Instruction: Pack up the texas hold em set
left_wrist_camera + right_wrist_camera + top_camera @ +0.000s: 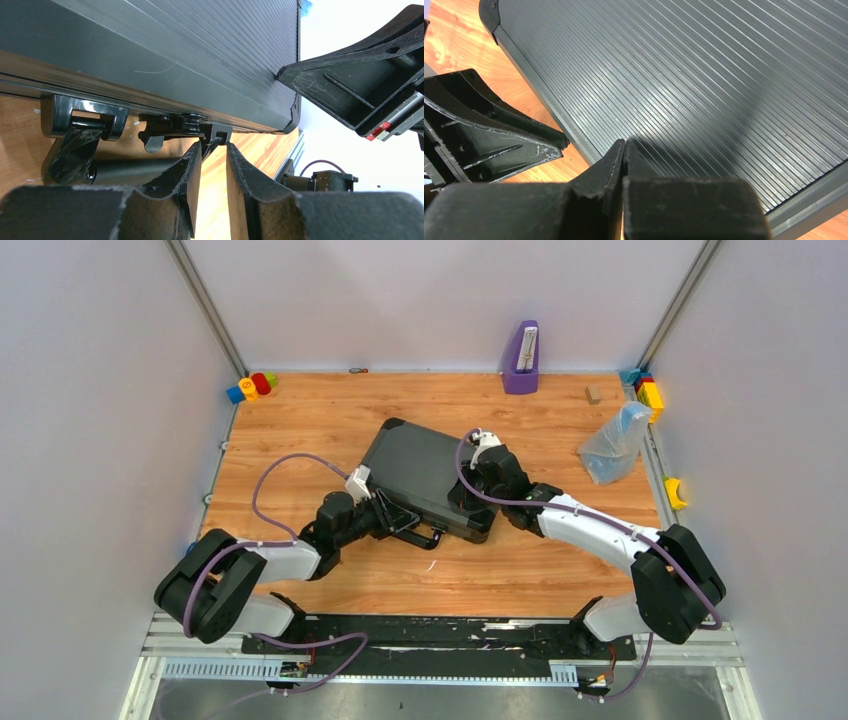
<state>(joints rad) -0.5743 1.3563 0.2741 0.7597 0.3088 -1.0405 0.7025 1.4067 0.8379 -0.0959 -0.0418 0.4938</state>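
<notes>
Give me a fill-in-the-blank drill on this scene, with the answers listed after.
The black case lies on the wooden table with its lid ____.
The right gripper has its fingers pressed ____ over the ribbed lid.
The left gripper, fingers slightly apart, is aimed at the small ____ next to the case's handle.
The purple holder stands at the table's ____ edge.
Missing words: closed; together; latch; far.
</notes>
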